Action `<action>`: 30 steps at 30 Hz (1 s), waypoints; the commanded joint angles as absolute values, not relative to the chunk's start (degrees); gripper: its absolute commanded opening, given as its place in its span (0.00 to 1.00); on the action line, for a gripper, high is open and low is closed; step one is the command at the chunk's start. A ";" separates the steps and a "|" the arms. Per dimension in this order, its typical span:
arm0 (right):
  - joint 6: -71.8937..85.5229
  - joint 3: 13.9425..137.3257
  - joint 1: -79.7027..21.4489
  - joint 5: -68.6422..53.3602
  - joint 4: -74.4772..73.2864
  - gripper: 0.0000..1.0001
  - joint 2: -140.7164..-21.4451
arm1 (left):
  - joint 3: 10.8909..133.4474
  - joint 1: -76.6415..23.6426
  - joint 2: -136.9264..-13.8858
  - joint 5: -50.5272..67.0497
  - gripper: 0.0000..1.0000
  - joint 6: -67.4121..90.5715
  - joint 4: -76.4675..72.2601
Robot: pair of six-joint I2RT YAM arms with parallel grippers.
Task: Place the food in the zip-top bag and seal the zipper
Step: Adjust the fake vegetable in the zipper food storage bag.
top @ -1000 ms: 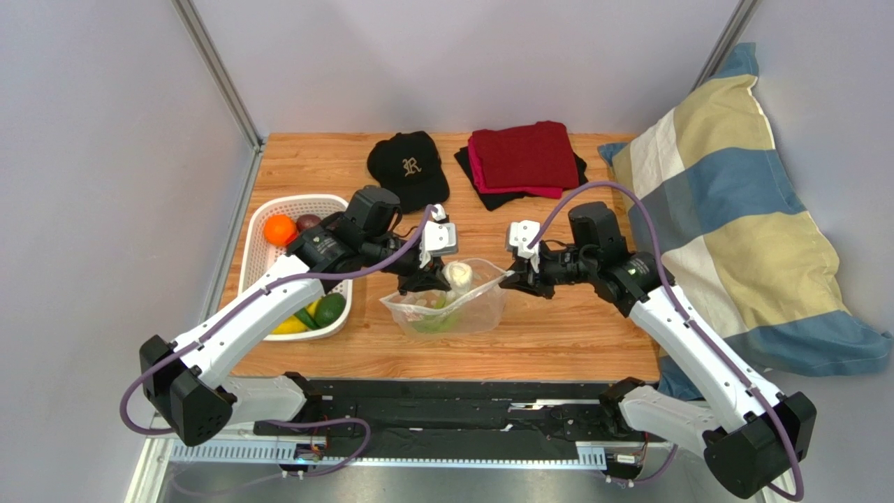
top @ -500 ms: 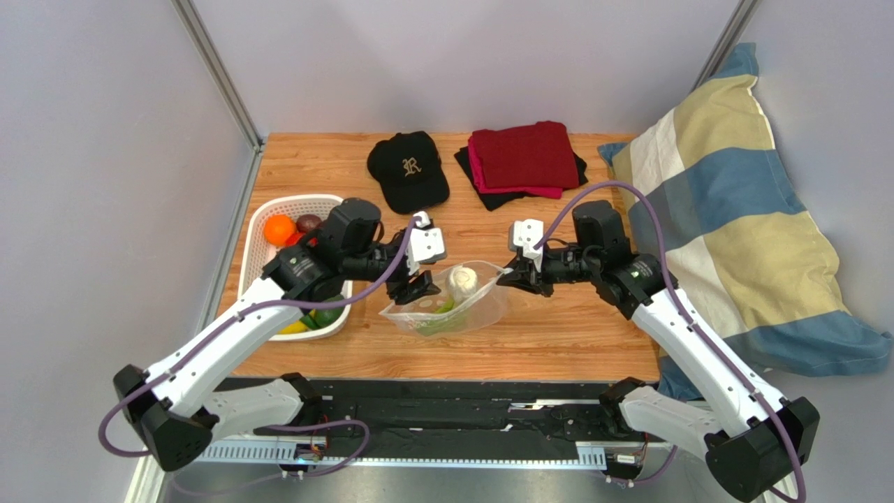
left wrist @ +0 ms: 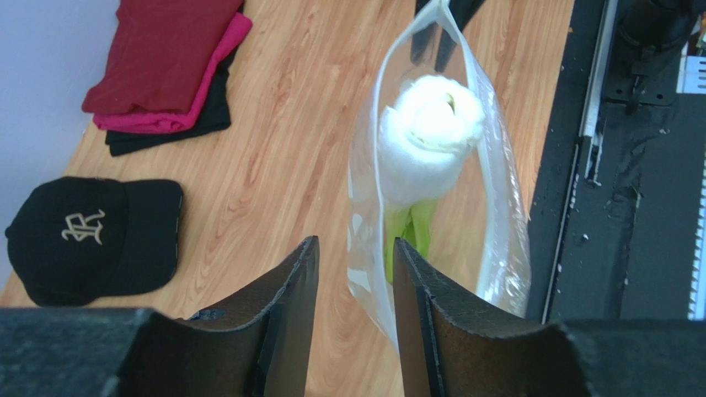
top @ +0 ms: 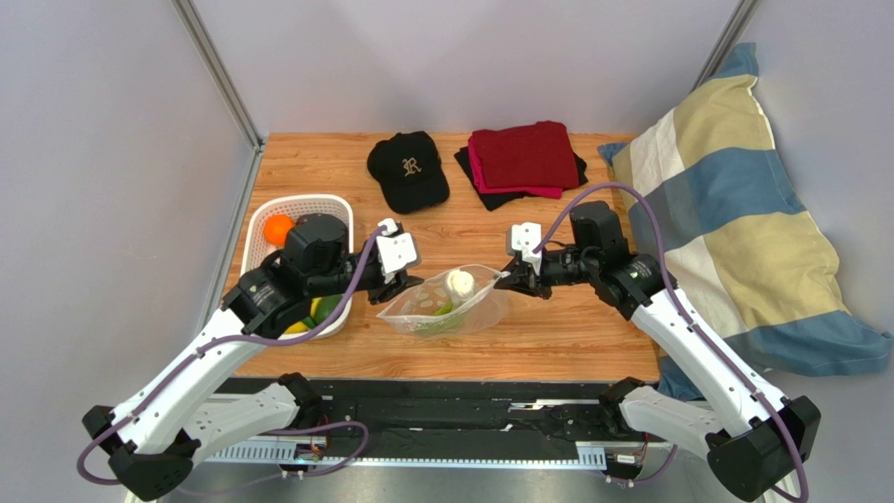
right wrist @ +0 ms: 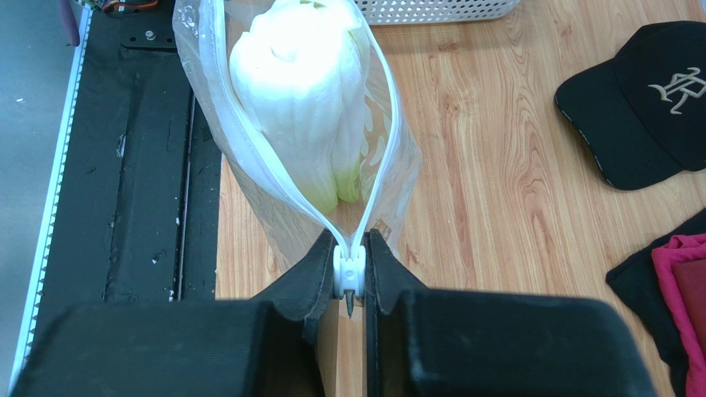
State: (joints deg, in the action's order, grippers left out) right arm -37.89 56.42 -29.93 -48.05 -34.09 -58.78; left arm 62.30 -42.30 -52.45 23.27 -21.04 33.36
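At the far left, a white basket (top: 262, 215) on the wooden table (top: 588, 325), with an orange (top: 277, 228) in its back corner and green and yellow pieces (top: 320, 312) at its near end; the dark purple fruit, seen beside the orange a second ago, now hidden under the left arm. Next, the left gripper (top: 401, 285) (left wrist: 355, 248): drawn back leftward from the bag's mouth, where it hung over the stalk a second ago, and now just beside the bag's left end; jaws parted to a narrow gap, nothing held between them. In the middle, the zip-top bag (top: 446, 309) (left wrist: 497, 207) (right wrist: 398, 165), held up by the right gripper, flatter and narrower at the mouth than before, with the pale-green-and-white stalk (top: 458, 283) (left wrist: 431, 141) (right wrist: 298, 91) inside, white end at the opening. Along the mouth, the zipper (right wrist: 349, 269), unsealed, its two strips spread around the stalk and meeting at the right end. There, the right gripper (top: 514, 278) (right wrist: 350, 248), pinched tight on the zipper's white slider, in much the same spot as a second ago. Behind, a black cap (top: 407, 168) and folded red cloths (top: 523, 157); at the far right, a striped pillow (top: 735, 231).
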 commanded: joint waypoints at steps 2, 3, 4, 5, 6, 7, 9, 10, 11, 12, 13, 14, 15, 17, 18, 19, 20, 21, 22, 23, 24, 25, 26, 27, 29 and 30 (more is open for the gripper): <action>-39.46 59.76 -30.24 -49.92 -34.71 0.00 -58.80 | 65.47 -42.63 -48.52 23.10 0.44 -21.80 43.21; -39.46 59.94 -30.23 -50.01 -34.98 0.00 -58.80 | 65.83 -42.80 -47.99 24.68 0.45 -21.80 44.90; -39.46 60.03 -30.23 -50.10 -35.15 0.00 -58.80 | 66.09 -43.32 -47.12 25.65 0.46 -20.75 46.22; -39.46 60.12 -30.23 -50.18 -35.24 0.00 -58.80 | 65.83 -44.03 -47.02 26.19 0.47 -20.22 46.93; -39.03 60.12 -30.32 -50.19 -34.98 0.00 -58.62 | 65.66 -45.86 -47.28 26.45 0.47 -20.04 46.93; -38.94 60.20 -30.32 -50.10 -34.98 0.00 -58.80 | 65.48 -46.49 -48.50 26.54 0.46 -19.34 45.98; -38.76 60.38 -30.50 -50.36 -35.07 0.00 -58.89 | 64.78 -47.46 -49.83 26.89 0.43 -18.37 44.13; -38.93 60.47 -30.50 -50.36 -35.24 0.00 -59.06 | 64.69 -48.07 -51.31 27.50 0.43 -18.37 42.38; -38.94 60.56 -30.59 -50.45 -35.33 0.00 -59.06 | 64.60 -48.77 -52.20 27.77 0.42 -18.37 41.67; -38.94 60.82 -30.67 -50.54 -35.42 0.00 -59.24 | 64.69 -49.39 -53.25 27.86 0.39 -18.80 40.96; -39.11 60.99 -30.76 -50.45 -35.51 0.00 -59.33 | 64.69 -49.92 -54.91 28.04 0.39 -18.98 39.04; -39.11 61.08 -30.76 -50.54 -35.51 0.00 -59.41 | 64.69 -50.01 -55.54 28.21 0.39 -19.51 37.81; -39.20 61.17 -30.76 -50.45 -35.51 0.00 -59.41 | 64.60 -50.01 -56.16 27.86 0.39 -19.60 36.66; -39.64 61.26 -30.76 -50.27 -35.59 0.00 -59.33 | 64.43 -50.01 -57.91 25.94 0.38 -19.69 33.14; -39.99 61.17 -30.85 -50.27 -35.77 0.00 -59.15 | 64.51 -50.01 -58.44 25.32 0.38 -19.69 32.35; -40.16 60.91 -30.85 -50.27 -35.86 0.00 -59.06 | 64.34 -49.92 -59.58 24.70 0.38 -19.77 31.21; -40.34 60.91 -30.76 -50.19 -35.95 0.00 -59.06 | 64.34 -49.92 -60.11 23.65 0.38 -19.86 30.85; -40.52 60.91 -30.85 -50.36 -36.12 0.00 -58.98 | 64.25 -49.92 -60.90 22.95 0.39 -19.43 30.41; -40.60 60.91 -30.85 -50.36 -36.38 0.00 -58.97 | 64.07 -50.01 -61.17 21.90 0.41 -19.16 29.37; -40.61 60.91 -30.85 -50.62 -36.39 0.00 -59.06 | 63.64 -50.01 -61.52 21.54 0.45 -19.33 29.09; -40.78 60.91 -30.85 -50.71 -36.30 0.00 -59.06 | 63.46 -50.01 -62.13 21.27 0.53 -19.07 28.74; -40.87 60.91 -30.76 -50.71 -36.39 0.00 -59.15 | 63.20 -50.01 -62.40 21.62 0.55 -18.81 27.87; -40.87 61.00 -30.85 -50.71 -36.39 0.00 -59.24 | 63.02 -50.01 -62.75 22.49 0.56 -19.07 27.77; -41.04 61.08 -30.85 -50.80 -36.30 0.00 -59.33 | 62.84 -50.10 -62.93 23.02 0.59 -19.07 27.34; -41.31 61.17 -30.85 -50.97 -36.30 0.00 -59.50 | 62.40 -50.27 -63.54 23.46 0.62 -18.02 25.14; -41.48 61.17 -30.76 -51.06 -36.21 0.00 -59.59 | 62.40 -50.27 -64.50 23.90 0.62 -17.84 24.27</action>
State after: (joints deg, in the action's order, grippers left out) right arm -39.55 58.48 -30.59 -48.64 -37.41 -59.59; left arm 62.92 -49.89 -63.13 22.55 -19.40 30.06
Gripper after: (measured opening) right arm 0.113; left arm 0.607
